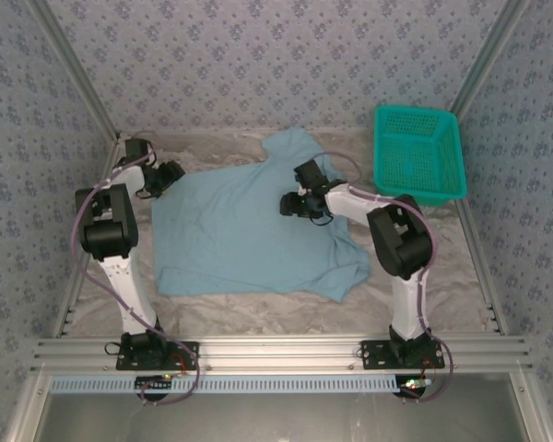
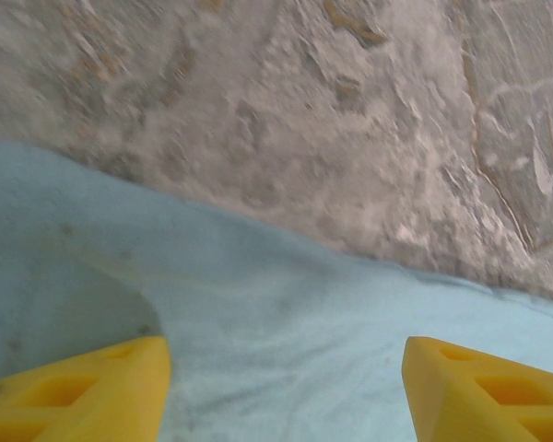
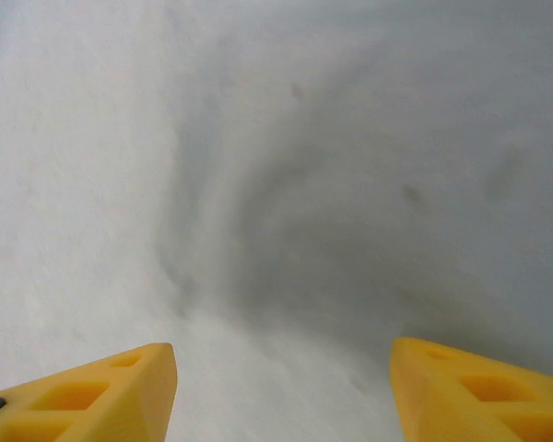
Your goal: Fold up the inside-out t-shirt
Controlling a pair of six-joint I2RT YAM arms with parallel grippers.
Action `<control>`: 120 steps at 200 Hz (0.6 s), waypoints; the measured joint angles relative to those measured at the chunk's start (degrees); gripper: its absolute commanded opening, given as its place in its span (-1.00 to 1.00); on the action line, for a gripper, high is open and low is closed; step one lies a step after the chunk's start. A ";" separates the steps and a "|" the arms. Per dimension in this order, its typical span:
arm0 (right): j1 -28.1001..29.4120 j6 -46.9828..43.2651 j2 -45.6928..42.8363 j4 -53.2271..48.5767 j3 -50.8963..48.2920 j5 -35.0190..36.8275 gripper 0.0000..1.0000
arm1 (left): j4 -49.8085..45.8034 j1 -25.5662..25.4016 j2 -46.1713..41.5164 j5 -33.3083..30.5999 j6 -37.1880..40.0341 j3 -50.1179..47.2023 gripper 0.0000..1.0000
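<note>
The inside-out t-shirt [image 1: 244,230] lies spread over the middle of the table, light blue and mostly flat, one sleeve reaching toward the back. My left gripper [image 1: 170,175] hovers at the shirt's far left corner, open; its yellow fingers [image 2: 83,387] stand wide apart over the cloth edge [image 2: 286,341] with nothing between them. My right gripper [image 1: 295,204] is over the shirt's right middle, also open. Pale cloth [image 3: 286,230] with a soft crease lies below its yellow fingers [image 3: 470,391], and nothing is pinched.
A teal mesh basket [image 1: 417,152] stands at the back right corner. The marbled table surface [image 2: 350,120] shows beyond the shirt's edge. Patterned walls and metal frame rails enclose the table on all sides.
</note>
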 measured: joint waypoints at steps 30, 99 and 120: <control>-2.03 -6.75 -12.52 -2.80 -6.95 0.44 0.40 | 1.90 -1.05 -5.92 0.90 -1.53 -5.62 0.38; -14.03 -6.19 -28.52 -18.49 -22.03 5.68 0.37 | 12.70 -6.58 -19.93 1.68 -6.54 -21.40 0.38; -15.50 -5.20 -28.37 -22.38 -23.78 6.08 0.34 | 13.92 -8.83 -19.85 2.40 -7.32 -24.41 0.37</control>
